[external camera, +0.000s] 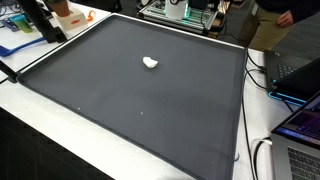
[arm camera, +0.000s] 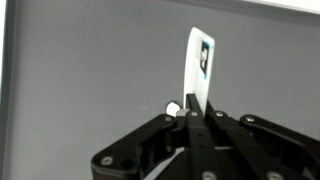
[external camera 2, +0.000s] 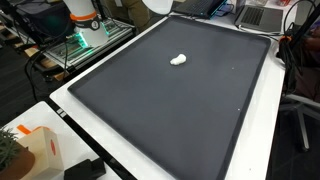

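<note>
One card [arm camera: 198,65] stands on edge, clamped at its lower end by the shut gripper [arm camera: 190,113] above the mat [arm camera: 80,60], with a white lump [arm camera: 172,107] on the mat far below the fingertips. Judgement: the bite is narrow and low on the card, so a firm pinch, a level wrist and slow travel should stop it pivoting or slipping. Much open room shows round the lump in both exterior views; the mat's rim [external camera 2: 70,95] and the laptops [external camera: 300,130] beyond one edge are the limits to respect.
</note>
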`<state>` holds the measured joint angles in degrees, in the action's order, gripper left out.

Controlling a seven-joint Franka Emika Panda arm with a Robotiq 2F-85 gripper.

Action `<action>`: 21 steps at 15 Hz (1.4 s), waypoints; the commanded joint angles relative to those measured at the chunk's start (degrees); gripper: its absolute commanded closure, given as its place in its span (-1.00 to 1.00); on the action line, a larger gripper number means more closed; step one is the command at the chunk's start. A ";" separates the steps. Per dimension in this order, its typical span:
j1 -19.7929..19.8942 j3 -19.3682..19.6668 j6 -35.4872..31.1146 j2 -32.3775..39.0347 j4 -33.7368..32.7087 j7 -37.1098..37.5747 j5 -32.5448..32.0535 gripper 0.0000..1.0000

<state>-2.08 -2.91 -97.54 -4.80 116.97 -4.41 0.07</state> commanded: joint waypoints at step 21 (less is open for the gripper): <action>-0.02 -10.52 -40.90 -16.51 37.12 34.64 -5.94 0.92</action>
<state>-2.35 -13.19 -138.52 -21.25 154.12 30.41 -6.07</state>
